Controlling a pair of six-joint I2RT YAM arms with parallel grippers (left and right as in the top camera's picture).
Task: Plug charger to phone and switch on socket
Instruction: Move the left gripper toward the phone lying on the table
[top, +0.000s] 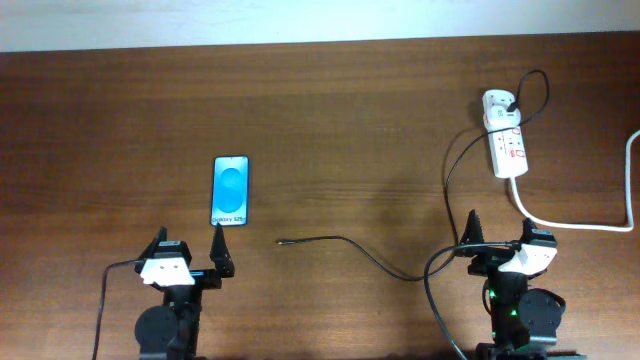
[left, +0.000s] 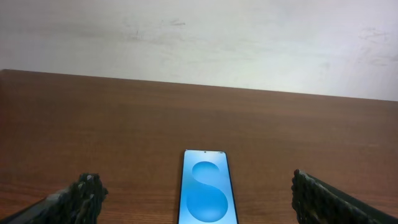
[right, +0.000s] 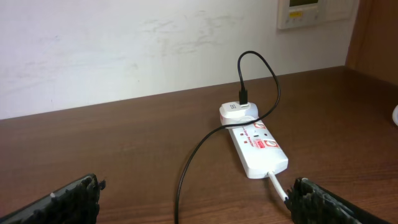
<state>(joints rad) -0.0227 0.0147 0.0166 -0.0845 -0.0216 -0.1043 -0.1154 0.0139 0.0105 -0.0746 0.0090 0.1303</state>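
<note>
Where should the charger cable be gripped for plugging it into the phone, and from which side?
Just behind the plug tip, coming down from above and pinching across the cable. It lies flat on the table, its free end nearly straight and pointing left toward the phone, so a hold there likely keeps the tip steerable.

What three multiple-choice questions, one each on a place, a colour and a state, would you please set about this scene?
1. Where is the cable tip? A) on the table, right of the phone; B) in the phone; C) in a gripper.
2. What colour is the phone's screen? A) red; B) blue; C) green.
3. How are the left gripper and right gripper? A) both shut; B) both open, empty; C) one holding the cable.
Answers: A, it lies bare on the wood; B, it glows blue; B, both spread wide, gripping nothing.
</note>
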